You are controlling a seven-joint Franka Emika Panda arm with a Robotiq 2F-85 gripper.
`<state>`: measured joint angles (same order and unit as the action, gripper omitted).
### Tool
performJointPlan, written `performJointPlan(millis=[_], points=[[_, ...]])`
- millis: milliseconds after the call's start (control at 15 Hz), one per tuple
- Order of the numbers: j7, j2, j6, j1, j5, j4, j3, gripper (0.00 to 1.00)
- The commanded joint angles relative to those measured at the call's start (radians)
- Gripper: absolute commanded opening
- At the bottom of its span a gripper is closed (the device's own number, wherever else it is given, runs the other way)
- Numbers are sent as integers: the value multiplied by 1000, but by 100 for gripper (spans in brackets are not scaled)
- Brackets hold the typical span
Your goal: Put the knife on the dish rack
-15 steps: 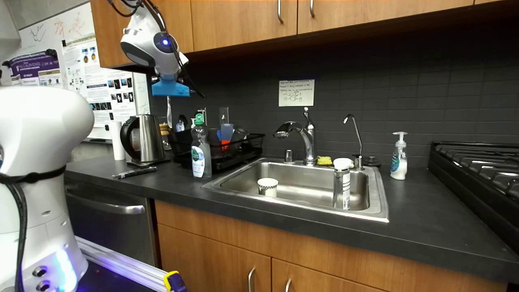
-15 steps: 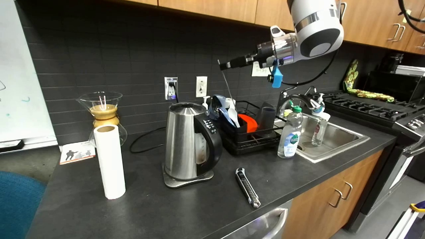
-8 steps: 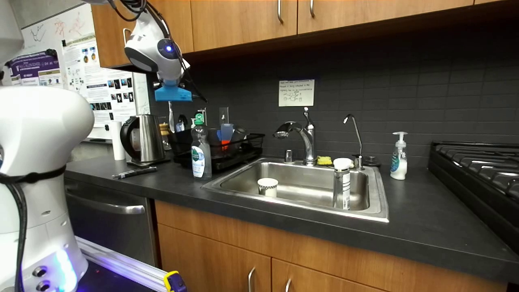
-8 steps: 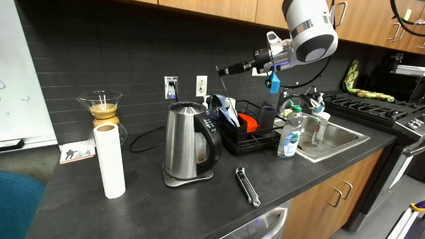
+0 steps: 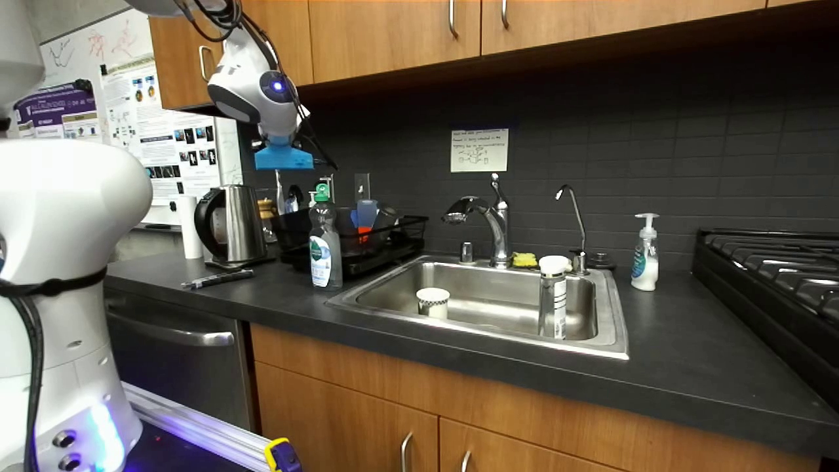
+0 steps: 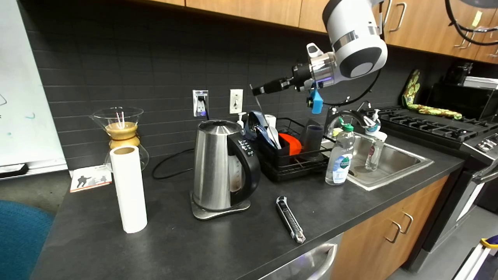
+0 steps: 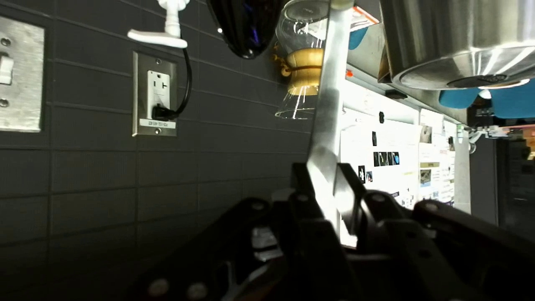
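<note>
Wrist view has my black fingers pinched together on the long, flat, silver metal knife; pickup looks done. In an exterior view the knife slants down over one end of the low black rectangular dish rack, though I can't see whether the two touch. I'd say lowering and release remain.

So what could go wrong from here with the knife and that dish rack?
The gripper holds the knife near its upper end, most of it hanging below, so a bump could twist it loose. Its lower end overlaps the utensils in the dish rack in an exterior view; whether it touches them I can't tell, but it might snag on one. And the dish soap bottle stands close beside the dish rack, so a wide move could knock it over.
</note>
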<state>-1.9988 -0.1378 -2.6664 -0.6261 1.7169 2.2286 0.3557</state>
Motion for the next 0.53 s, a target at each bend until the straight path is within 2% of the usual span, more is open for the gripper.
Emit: performJointPlan(millis=[0,467], points=[[-18,30,17,6,10,-33,11,5],[2,42,3,3,2,-29,18,5]])
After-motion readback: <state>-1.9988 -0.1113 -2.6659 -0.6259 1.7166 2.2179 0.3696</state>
